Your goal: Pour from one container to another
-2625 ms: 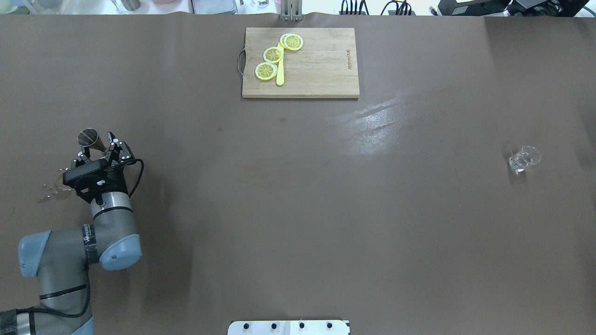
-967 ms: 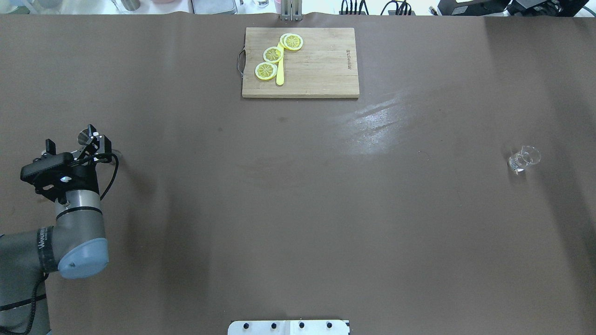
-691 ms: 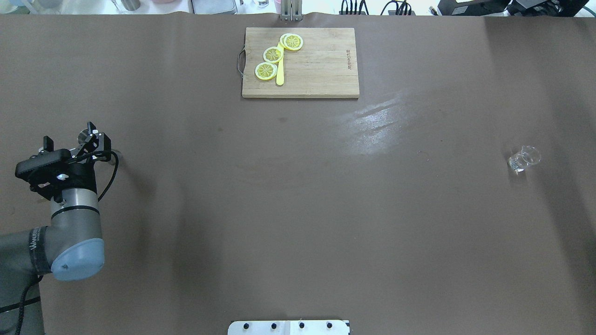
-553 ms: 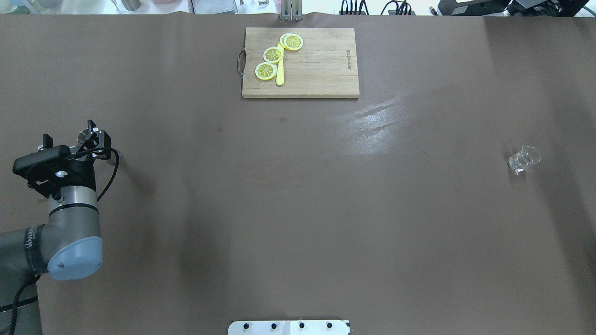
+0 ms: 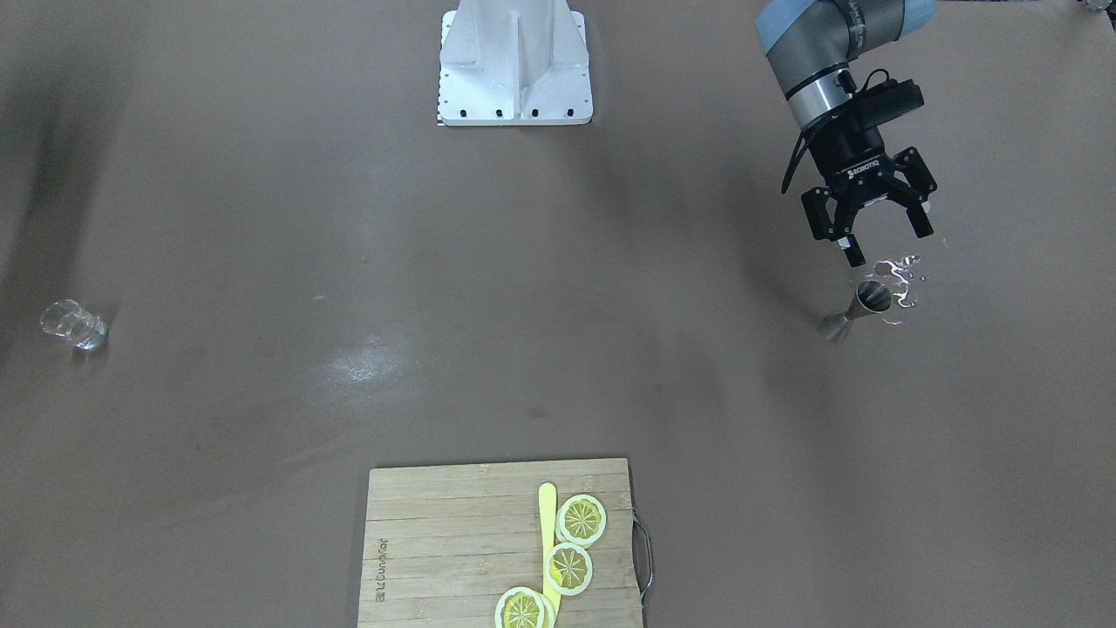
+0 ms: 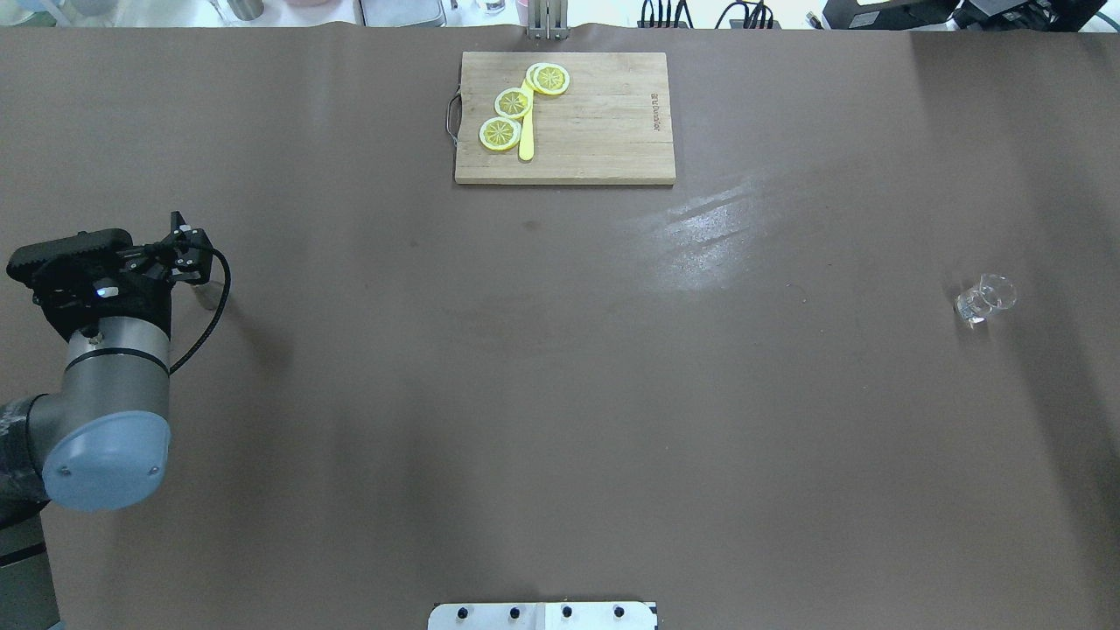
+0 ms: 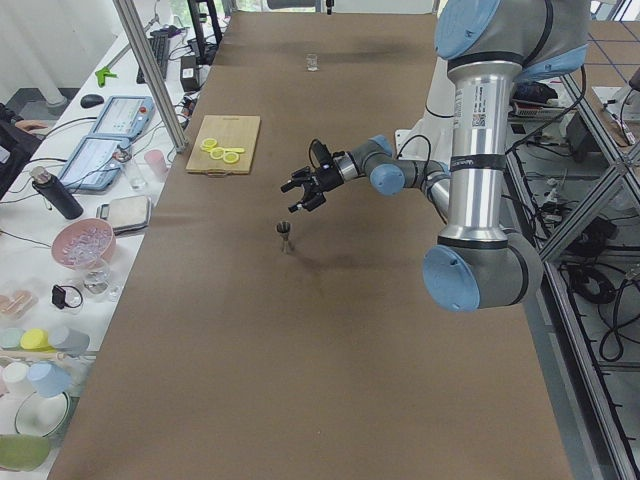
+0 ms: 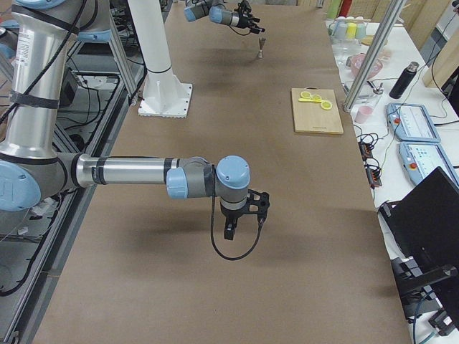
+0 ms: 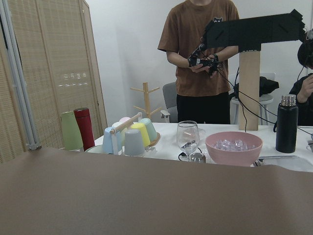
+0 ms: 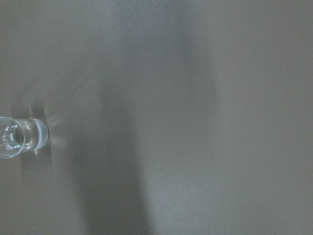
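The jigger (image 5: pixel 859 305) stands upright on the brown table, a dark metal hourglass, also seen in the left side view (image 7: pixel 286 236). My left gripper (image 5: pixel 889 244) hovers just behind and above it, open and empty, apart from the jigger. Far across the table sits the clear glass (image 6: pixel 984 300), which also shows at the left edge of the right wrist view (image 10: pixel 19 137). My right gripper (image 8: pixel 244 215) appears only in the right side view, and it is open.
Droplets of spilled liquid (image 5: pixel 902 279) glisten on the table beside the jigger. A wooden cutting board (image 6: pixel 604 122) with lemon slices and a yellow knife lies at the far middle edge. The white robot base (image 5: pixel 514 61) is at the near middle. A person stands beyond a cluttered side table.
The left gripper held the jigger, then let it go. It has since drawn back towards the robot and risen, and the jigger now stands alone. The glass has not moved.
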Controlling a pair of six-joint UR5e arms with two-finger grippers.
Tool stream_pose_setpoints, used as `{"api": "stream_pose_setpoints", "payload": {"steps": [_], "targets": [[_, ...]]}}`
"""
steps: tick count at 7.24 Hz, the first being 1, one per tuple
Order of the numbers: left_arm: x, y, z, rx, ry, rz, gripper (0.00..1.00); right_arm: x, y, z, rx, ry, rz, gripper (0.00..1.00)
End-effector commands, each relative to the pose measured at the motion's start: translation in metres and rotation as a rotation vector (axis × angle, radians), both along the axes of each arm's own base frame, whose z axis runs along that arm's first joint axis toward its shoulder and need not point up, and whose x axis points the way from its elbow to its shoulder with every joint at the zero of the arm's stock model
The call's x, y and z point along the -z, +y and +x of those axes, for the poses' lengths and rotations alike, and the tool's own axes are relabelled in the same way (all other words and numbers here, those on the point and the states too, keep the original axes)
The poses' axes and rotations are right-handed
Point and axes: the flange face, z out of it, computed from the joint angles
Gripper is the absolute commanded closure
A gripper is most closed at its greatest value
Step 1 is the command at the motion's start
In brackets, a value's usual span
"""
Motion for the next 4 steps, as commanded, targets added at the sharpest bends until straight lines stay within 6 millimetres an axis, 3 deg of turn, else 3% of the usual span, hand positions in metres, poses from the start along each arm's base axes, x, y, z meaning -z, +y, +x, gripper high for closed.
{"api": "stream_pose_setpoints", "payload": {"steps": [1, 3, 4], "targets": [[0.032, -0.019, -0.003, -0.135, 0.016, -0.083, 0.03, 0.003, 0.003, -0.001, 0.005, 0.004, -0.038, 0.0], [0.066, -0.029, 0.02, -0.405, 0.05, -0.184, 0.03, 0.001, 0.003, -0.001, 0.004, 0.017, -0.048, 0.0], [0.086, -0.04, 0.02, -0.536, 0.04, -0.195, 0.03, 0.003, 0.0, -0.001, 0.005, 0.018, -0.039, 0.0]]}}
